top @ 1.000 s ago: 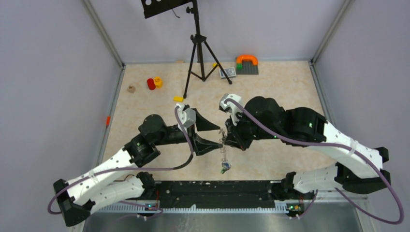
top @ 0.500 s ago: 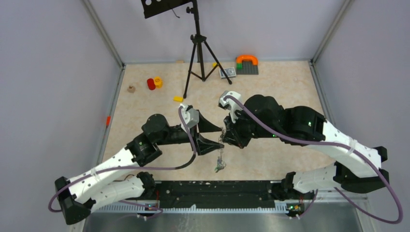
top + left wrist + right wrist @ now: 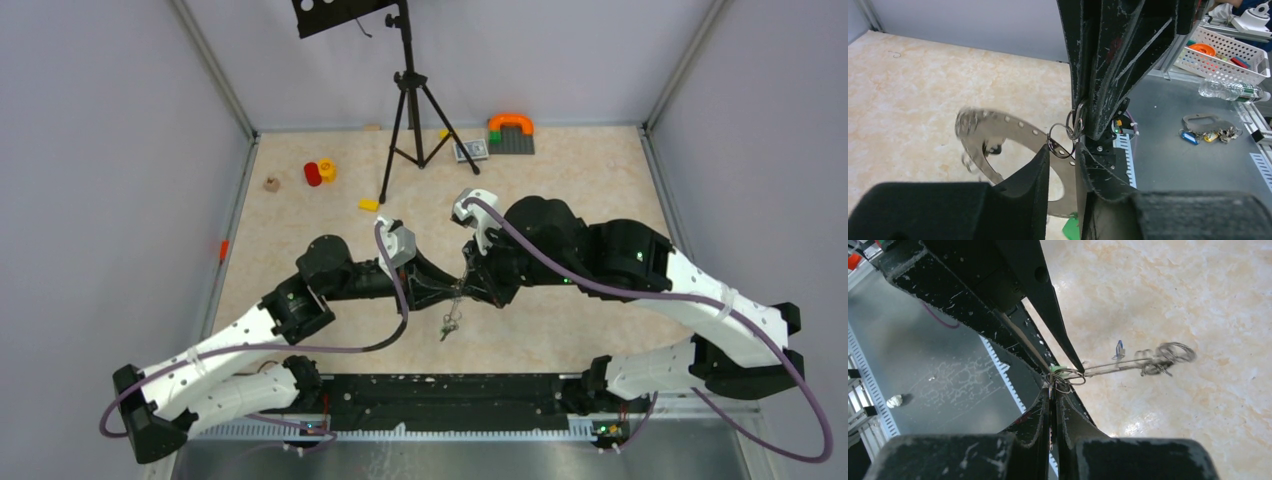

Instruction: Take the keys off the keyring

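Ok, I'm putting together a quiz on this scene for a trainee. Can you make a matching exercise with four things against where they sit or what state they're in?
Things:
1. tripod
2. red cylinder
3. orange arch
4. right gripper

Place or state:
A. far left of the table
B. shut on a wire ring
C. far right of the table
D. far middle of the table

Pairs: 1-D, 2-A, 3-C, 4-B
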Controlling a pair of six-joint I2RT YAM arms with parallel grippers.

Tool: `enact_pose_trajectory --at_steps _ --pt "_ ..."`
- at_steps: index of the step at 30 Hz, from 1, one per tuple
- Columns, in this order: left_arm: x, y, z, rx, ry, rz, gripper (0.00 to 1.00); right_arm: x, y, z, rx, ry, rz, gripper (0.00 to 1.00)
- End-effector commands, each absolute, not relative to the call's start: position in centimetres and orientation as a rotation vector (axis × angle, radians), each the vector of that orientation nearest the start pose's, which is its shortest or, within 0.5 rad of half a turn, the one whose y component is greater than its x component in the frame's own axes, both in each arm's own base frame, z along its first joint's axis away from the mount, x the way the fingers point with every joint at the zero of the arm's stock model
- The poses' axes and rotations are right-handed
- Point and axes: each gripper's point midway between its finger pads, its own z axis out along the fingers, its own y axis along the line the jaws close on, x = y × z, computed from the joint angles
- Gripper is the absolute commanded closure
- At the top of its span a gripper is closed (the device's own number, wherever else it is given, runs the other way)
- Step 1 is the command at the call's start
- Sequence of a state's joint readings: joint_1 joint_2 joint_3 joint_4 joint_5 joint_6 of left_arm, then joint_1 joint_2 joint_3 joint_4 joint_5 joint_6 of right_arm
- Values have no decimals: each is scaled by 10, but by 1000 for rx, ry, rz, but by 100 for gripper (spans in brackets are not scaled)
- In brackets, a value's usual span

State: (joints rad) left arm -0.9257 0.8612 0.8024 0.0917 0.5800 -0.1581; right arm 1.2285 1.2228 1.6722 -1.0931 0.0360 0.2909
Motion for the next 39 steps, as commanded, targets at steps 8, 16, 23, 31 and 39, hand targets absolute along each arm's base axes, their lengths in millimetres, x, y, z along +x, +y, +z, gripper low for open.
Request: enact_pose_trajectory --at_steps 8,16,23,31,39 --pt "116 -302 349 1012 1251 -1191 100 87 281 369 -980 2015 894 100" --pt "110 -299 351 1040 1211 -1188 100 86 269 362 -953 2041 871 100" --pt "106 -299 351 1067 1201 -1202 100 87 256 353 -911 2067 841 100" --pt "104 -299 349 1072 1206 -1208 100 89 250 346 -892 2080 819 100" --pt "97 -303 352 1074 1175 -1274 76 87 251 338 -980 2067 791 100"
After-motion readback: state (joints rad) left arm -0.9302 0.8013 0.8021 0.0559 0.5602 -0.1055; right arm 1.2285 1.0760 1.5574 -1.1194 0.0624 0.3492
